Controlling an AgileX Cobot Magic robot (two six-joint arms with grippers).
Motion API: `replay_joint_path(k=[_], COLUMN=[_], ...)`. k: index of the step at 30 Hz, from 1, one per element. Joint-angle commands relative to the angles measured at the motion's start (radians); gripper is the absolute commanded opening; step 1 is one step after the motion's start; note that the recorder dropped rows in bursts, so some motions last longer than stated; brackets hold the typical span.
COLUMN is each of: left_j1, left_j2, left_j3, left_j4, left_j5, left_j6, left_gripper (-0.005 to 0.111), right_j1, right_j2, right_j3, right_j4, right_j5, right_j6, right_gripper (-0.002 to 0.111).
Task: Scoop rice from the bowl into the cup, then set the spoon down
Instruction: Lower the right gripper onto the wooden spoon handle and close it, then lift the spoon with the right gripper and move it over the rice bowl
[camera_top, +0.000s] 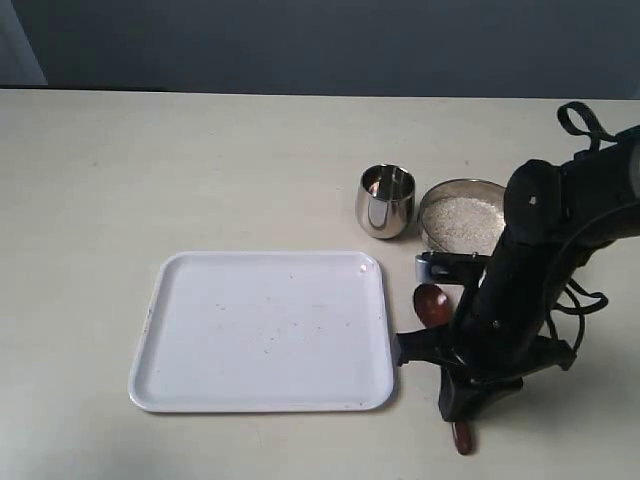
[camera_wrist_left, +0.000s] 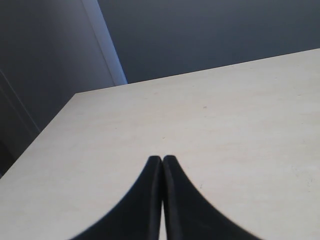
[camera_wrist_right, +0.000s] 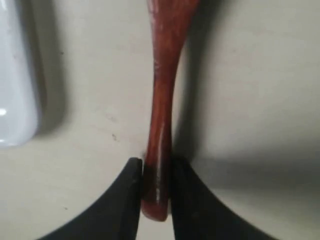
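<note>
Right wrist view: the spoon (camera_wrist_right: 162, 100) is seen lying flat on the surface (camera_wrist_right: 260, 100), and its handle is clamped near the end between the two black fingers (camera_wrist_right: 125, 200) of the right hand (camera_wrist_right: 157, 167). Both fingers are pressed against the wood, so the right hand is judged to be closed on the handle. The far end of the handle is probably chosen so that the scoop is left free to reach the rice (camera_top: 465, 222).

The spoon's long axis is lined up with the hand's own reach. The handle runs straight out from between the fingers, and the oval scoop is pointed away from the hand, toward the bowl (camera_top: 424, 214). The bowl and the cup (camera_top: 385, 205) are found ahead of the hand, beyond the scoop, and nothing stands between them and it. The white tray (camera_top: 260, 330) is passed just beside the hand, apart from the spoon.

No lift is shown; the scoop is taken to be empty, though its hollow cannot be made out.

The left hand (camera_wrist_left: 162, 161) is held shut on nothing, fingers together, above bare surface, well clear of the work.
</note>
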Motion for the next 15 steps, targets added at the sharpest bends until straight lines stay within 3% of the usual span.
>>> replay_joint_path(k=[1, 10, 15], left_j1=[-0.002, -0.002, -0.002], left_j2=[-0.005, -0.005, -0.005], left_j3=[-0.002, -0.002, -0.002], left_j4=[-0.004, -0.004, -0.004], left_j5=[-0.012, -0.012, -0.012], left_j6=[-0.006, -0.006, -0.006], left_gripper=[0.001, 0.001, 0.001], right_j1=[0.007, 0.007, 0.007], right_j2=[-0.006, -0.189, -0.247], right_j3=[-0.021, -0.216, -0.348], right_j4=[-0.067, -0.306, -0.57], right_j5=[0.079, 0.378, 0.378], right_j6=[0.0, 0.06, 0.055], right_gripper=[-0.001, -0.001, -0.001])
